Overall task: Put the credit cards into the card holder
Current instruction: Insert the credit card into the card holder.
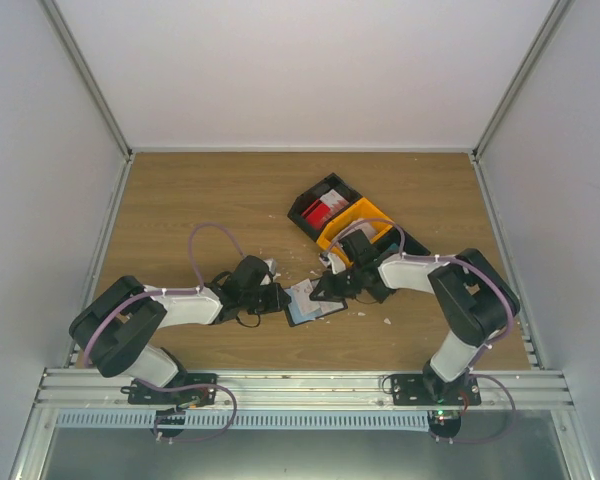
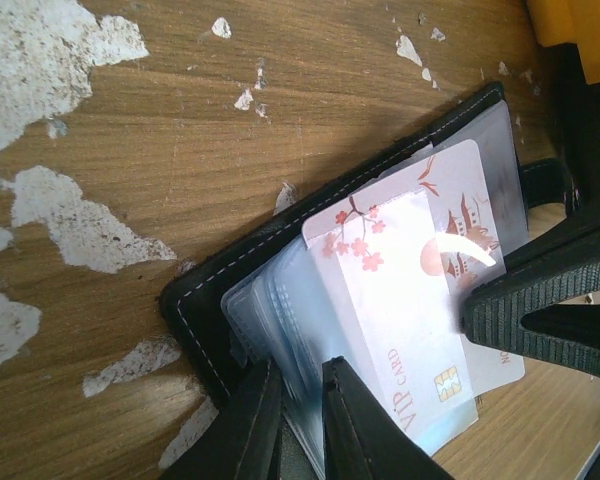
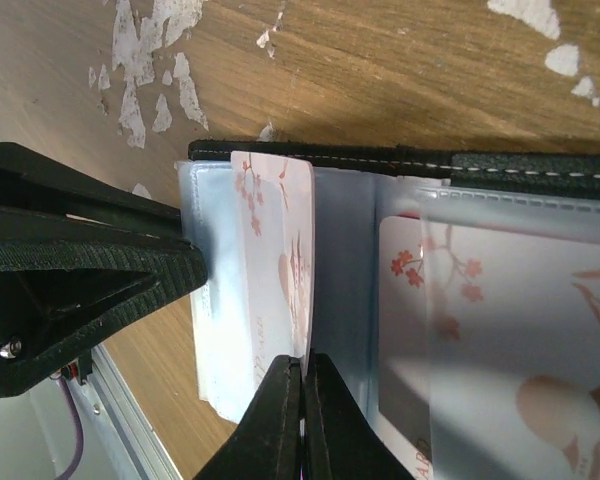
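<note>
White-and-black arms [image 1: 185,308] — purple cables [image 1: 212,225] looped alongside — ending in ribbed black pincers [image 3: 302,365].

You see a table [image 2: 280,150] of matt wood grain with rough white patches. The card holder [image 2: 195,310] looks like black grained leather with pale stitching (its inner sleeves [image 2: 270,320] are clear, shiny plastic). The credit card [image 2: 400,300] is smooth glossy plastic, and the fingers [image 3: 80,270] are matt black ribbed plastic.

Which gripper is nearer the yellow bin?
Right. The right gripper, pinching a credit card, is beside the yellow bin; the left gripper holds the card holder from the other side, farther off.
</note>
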